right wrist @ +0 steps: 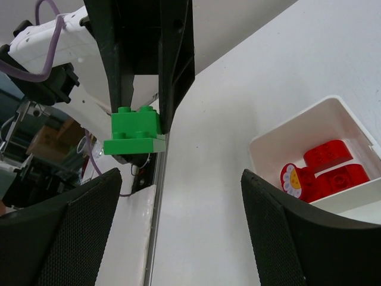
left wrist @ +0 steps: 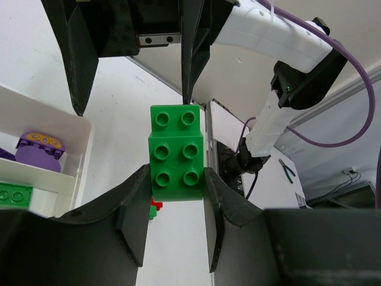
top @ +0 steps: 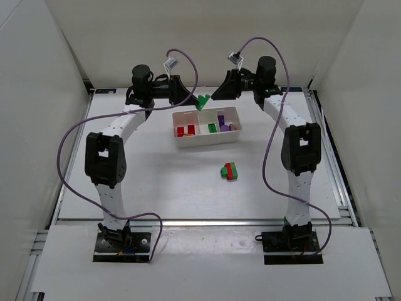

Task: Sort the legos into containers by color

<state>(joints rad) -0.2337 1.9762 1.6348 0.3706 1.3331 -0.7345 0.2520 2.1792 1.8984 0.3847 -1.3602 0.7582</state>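
My left gripper (top: 200,101) is shut on a green lego (top: 204,100) and holds it in the air high above the table. In the left wrist view the green lego (left wrist: 176,154) sits between my fingers (left wrist: 134,208). My right gripper (top: 217,95) is open and empty, facing the lego from the right. In the right wrist view the lego (right wrist: 136,131) hangs beyond my open right gripper (right wrist: 178,179). The tray's left compartment holds red legos (top: 185,130), the middle a green one (top: 213,128), the right purple ones (top: 226,123). A red-and-green stack (top: 230,171) lies on the table in front of the tray.
The left wrist view shows the tray wall (left wrist: 71,128) with a purple lego (left wrist: 38,148) and a green lego (left wrist: 12,194) inside. The right wrist view shows the tray rim (right wrist: 297,128) with red legos (right wrist: 330,170). White walls enclose the table.
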